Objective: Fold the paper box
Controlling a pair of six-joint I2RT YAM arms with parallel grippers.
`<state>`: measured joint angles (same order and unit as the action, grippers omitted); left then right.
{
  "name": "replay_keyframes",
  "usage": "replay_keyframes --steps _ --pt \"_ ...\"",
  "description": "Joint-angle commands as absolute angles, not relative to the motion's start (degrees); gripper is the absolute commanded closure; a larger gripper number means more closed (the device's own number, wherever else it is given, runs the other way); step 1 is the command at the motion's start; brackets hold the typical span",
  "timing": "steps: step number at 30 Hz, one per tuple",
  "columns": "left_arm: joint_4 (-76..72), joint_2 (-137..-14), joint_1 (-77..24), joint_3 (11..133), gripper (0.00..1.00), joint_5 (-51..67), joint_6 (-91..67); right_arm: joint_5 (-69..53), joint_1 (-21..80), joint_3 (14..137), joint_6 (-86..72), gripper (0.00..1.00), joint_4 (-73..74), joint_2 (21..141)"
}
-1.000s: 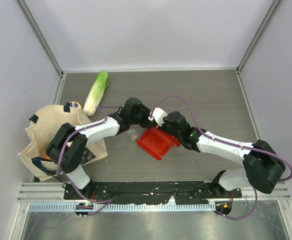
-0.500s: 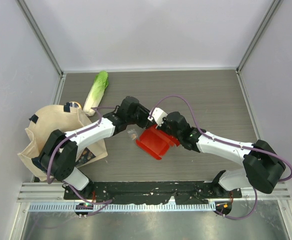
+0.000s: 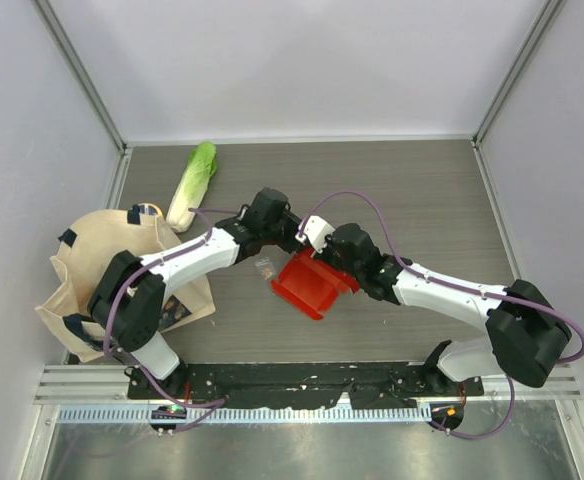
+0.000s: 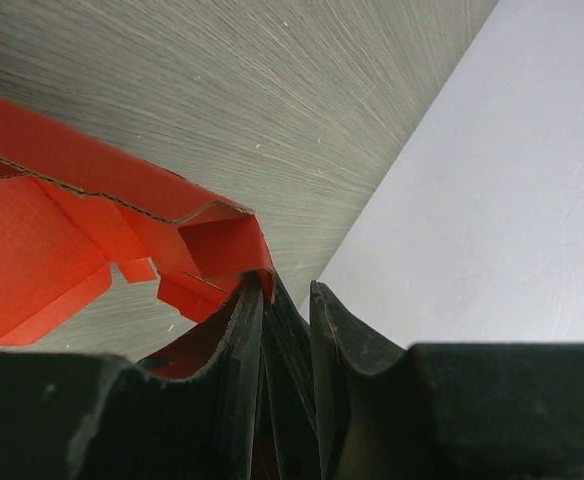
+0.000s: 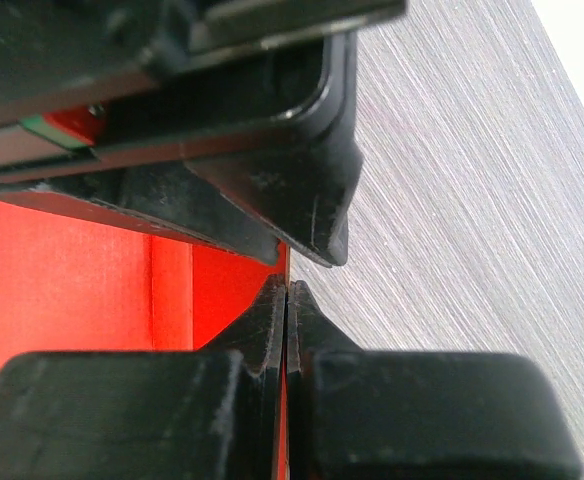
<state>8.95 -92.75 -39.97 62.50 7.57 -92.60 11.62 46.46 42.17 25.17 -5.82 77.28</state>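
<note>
The red paper box (image 3: 310,285) lies partly folded at the table's middle, with its walls raised. My right gripper (image 3: 319,258) is shut on one upright wall at the far edge; in the right wrist view (image 5: 288,290) a thin red line runs between its pads, with the box (image 5: 62,290) to the left. My left gripper (image 3: 291,241) meets that same edge from the left. In the left wrist view (image 4: 284,290) its fingers stand a narrow gap apart, and a flap edge of the box (image 4: 212,240) touches the left fingertip (image 4: 250,300).
A beige tote bag (image 3: 92,270) lies at the left with an orange item (image 3: 148,210) at its top. A green cabbage (image 3: 192,183) lies at the back left. A small clear item (image 3: 265,267) sits just left of the box.
My left arm pulled slightly left and then came back right against the box's far edge. The right gripper and the box have stayed in place.
</note>
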Motion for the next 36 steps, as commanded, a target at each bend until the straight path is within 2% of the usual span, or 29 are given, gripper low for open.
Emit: replay_keyframes --steps 1,9,12,14,16,17,18,20,22,23,24,28,31,32,34,35,36 --pt "11.68 -93.87 -40.43 65.56 0.73 5.19 -91.76 11.08 46.93 43.42 24.61 0.99 -8.88 75.41" --pt "14.15 -95.36 -41.04 67.15 0.82 2.64 -89.47 10.99 47.20 43.42 24.70 0.99 -9.23 75.23" --pt "13.19 -95.36 -41.13 66.88 0.89 2.20 -88.77 11.34 47.37 43.51 24.61 0.99 -9.23 75.32" --pt "12.75 -95.45 -41.13 66.89 0.98 1.76 -88.25 12.03 47.55 43.86 24.26 0.99 -9.05 75.59" --pt "12.05 -95.54 -41.13 66.54 1.00 0.80 -87.89 14.93 47.72 44.64 20.94 0.86 -7.48 75.41" --pt "11.52 -95.54 -41.05 66.27 1.00 0.53 -87.89 16.51 47.81 46.48 18.48 0.76 -6.25 75.32" --pt "10.99 -95.36 -41.04 65.83 1.00 0.44 -88.15 18.52 47.73 47.80 12.02 0.57 -4.24 75.15" --pt "9.06 -95.19 -41.04 64.69 1.00 0.44 -88.68 27.30 47.55 53.94 3.30 0.43 6.37 74.53" --pt "6.43 -95.01 -41.04 63.20 1.00 0.44 -90.25 31.19 47.37 60.25 -8.92 0.32 19.29 73.57" --pt "5.37 -94.92 -41.04 62.76 1.00 0.44 -91.05 30.68 47.29 62.12 -13.14 0.23 23.43 73.30" --pt "3.53 -95.10 -41.04 62.14 1.00 0.35 -91.66 28.93 46.85 63.70 -19.97 0.23 30.25 73.04" --pt "0.36 -96.15 -41.04 61.35 1.00 1.93 -93.25 18.67 44.30 67.85 -38.34 0.23 38.76 70.50" --pt "-5.09 -95.98 -41.04 59.24 1.00 2.20 -95.09 5.13 40.70 61.39 -55.19 0.24 31.84 64.44" --pt "-6.05 -95.72 -40.96 58.89 1.00 2.20 -94.58 2.66 39.82 59.00 -59.55 0.18 29.38 62.16" --pt "-6.32 -95.19 -40.96 58.28 1.00 1.59 -94.40 1.85 36.31 51.82 -67.55 0.21 24.45 55.40" --pt "-6.85 -94.92 -40.96 57.92 1.00 1.41 -94.31 0.80 34.91 49.51 -73.68 0.28 22.95 53.46" --pt "-7.73 -94.83 -40.96 57.57 1.00 1.58 -94.22 0.70 33.15 47.31 -76.52 0.28 20.24 50.31"
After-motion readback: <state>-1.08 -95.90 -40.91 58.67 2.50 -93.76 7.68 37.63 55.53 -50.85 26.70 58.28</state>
